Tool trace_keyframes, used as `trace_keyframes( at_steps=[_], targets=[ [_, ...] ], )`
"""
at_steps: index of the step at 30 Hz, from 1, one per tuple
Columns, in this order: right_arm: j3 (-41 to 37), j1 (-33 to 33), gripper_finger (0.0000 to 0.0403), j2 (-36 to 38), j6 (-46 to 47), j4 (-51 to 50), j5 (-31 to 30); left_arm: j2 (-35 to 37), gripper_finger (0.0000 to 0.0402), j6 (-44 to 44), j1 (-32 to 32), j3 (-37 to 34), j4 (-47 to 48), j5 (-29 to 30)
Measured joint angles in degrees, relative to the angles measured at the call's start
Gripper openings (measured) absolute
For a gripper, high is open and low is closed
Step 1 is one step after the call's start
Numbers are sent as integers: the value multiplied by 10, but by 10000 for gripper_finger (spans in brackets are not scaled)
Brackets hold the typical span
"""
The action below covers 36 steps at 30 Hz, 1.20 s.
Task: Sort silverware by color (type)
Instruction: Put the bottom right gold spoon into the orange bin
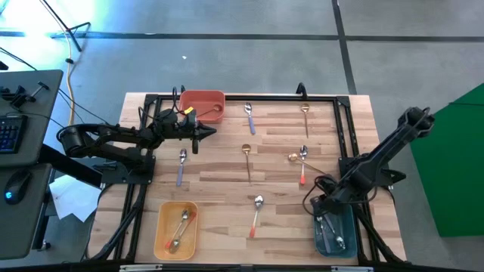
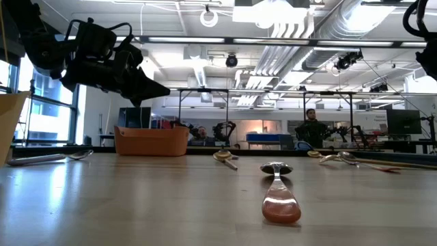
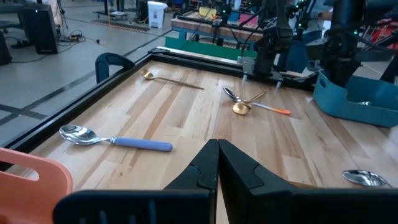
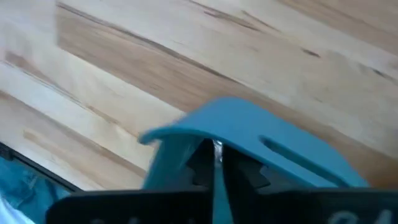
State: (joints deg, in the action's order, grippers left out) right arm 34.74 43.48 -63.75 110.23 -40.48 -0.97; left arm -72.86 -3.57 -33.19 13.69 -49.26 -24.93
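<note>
Loose silverware lies flat on the wooden table: two purple-handled spoons [image 1: 249, 119] [image 1: 181, 168], two gold spoons [image 1: 247, 160] [image 1: 305, 113], an orange-handled spoon [image 1: 256, 215], and an orange-handled spoon [image 1: 302, 168] crossing a gold spoon [image 1: 293, 158]. My left gripper [image 1: 208, 133] hovers shut and empty beside the red bin [image 1: 203, 100]. My right gripper [image 1: 324, 210] points down, shut, at the far end of the teal bin [image 1: 344, 238], which holds spoons. The yellow bin [image 1: 162, 227] holds orange-handled spoons. My right gripper [image 4: 217, 165] stands over the teal bin's end wall [image 4: 249, 130] with a thin bright sliver [image 4: 217, 149] between its fingertips. Whether that sliver is a spoon in the fingers, I cannot tell.
A black frame [image 1: 242, 98] runs around the table's working area. The red bin sits at the far left, the yellow bin at the near left, the teal bin at the near right. People and benches show in the room beyond the table.
</note>
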Motion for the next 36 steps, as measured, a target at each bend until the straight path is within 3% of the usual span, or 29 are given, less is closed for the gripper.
trace_keyframes(
  at_steps=[10,17,21,26,31,36],
  targets=[
    [15,0,15,-12,-63,46,-68,0,0,-8,0,0,-4,2],
    [147,-28,14,-5,-132,-179,-70,0,0,-3,0,0,-4,2],
    [187,-93,24,-4,-232,-301,-83,0,0,-3,0,0,-4,2],
    [159,-211,61,-3,-444,-337,-75,0,0,-3,0,0,-5,2],
    [89,-339,112,-1,-630,-251,-59,0,0,-3,0,0,-9,2],
    [32,-434,155,-3,-757,-128,-53,0,0,-3,0,0,-10,2]
  ],
)
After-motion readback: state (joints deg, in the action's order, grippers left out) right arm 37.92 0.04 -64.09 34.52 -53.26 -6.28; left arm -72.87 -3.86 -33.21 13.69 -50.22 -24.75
